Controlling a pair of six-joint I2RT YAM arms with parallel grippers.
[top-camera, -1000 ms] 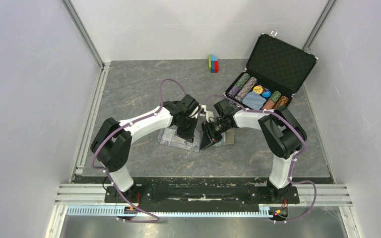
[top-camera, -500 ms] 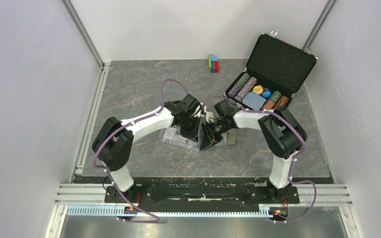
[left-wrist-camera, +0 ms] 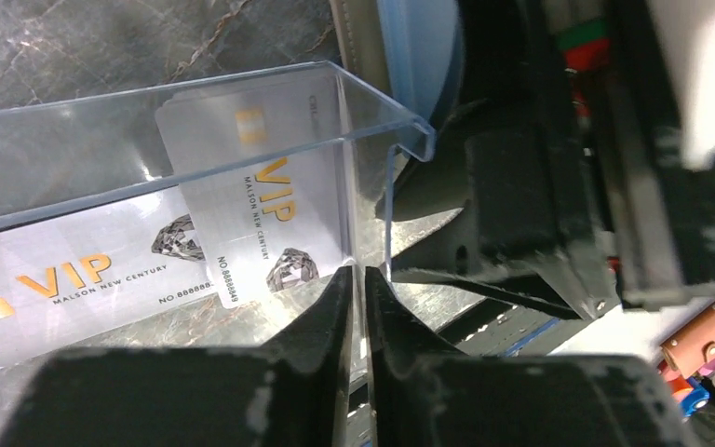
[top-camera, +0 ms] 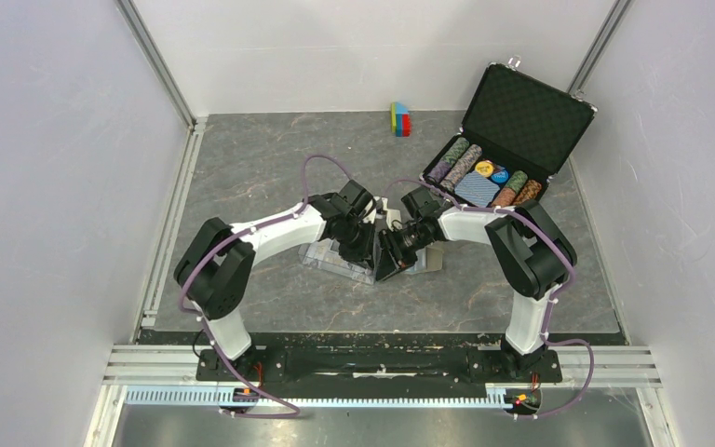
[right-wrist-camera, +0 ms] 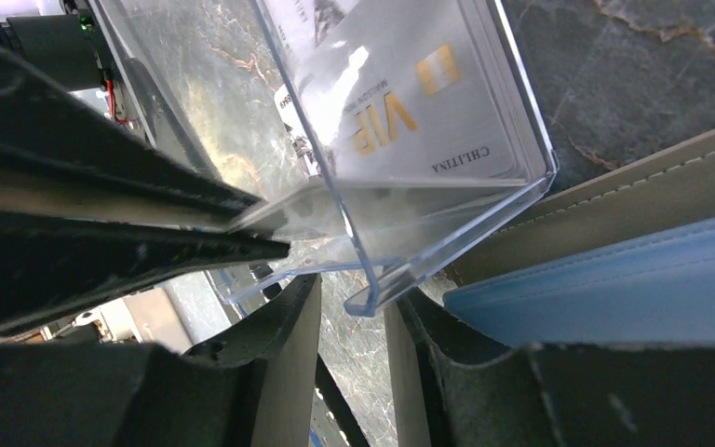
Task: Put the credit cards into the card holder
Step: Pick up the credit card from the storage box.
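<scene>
Two pale credit cards marked VIP point(left-wrist-camera: 242, 214) point(right-wrist-camera: 400, 102) lie inside a clear plastic case point(top-camera: 330, 261) whose wall stands upright point(left-wrist-camera: 242, 112). My left gripper point(left-wrist-camera: 357, 272) point(top-camera: 365, 264) is closed to a narrow slit on the case's thin clear wall at its corner. My right gripper point(right-wrist-camera: 352, 284) point(top-camera: 386, 265) faces it, open, with the case's corner rim point(right-wrist-camera: 372, 298) between its tips. The card holder, taupe point(right-wrist-camera: 614, 186) with blue lining point(right-wrist-camera: 614, 279), lies right beside that corner point(top-camera: 431, 262) point(left-wrist-camera: 410, 56).
An open black briefcase point(top-camera: 521, 116) holding chips and a blue card deck stands at the back right. A small coloured block point(top-camera: 400, 118) sits at the back middle. Grey walls and metal rails enclose the table on the left, right and back.
The left arm has edged slightly right, so the two grippers stand a little closer over the case's corner. Case and card holder have hardly moved.
</scene>
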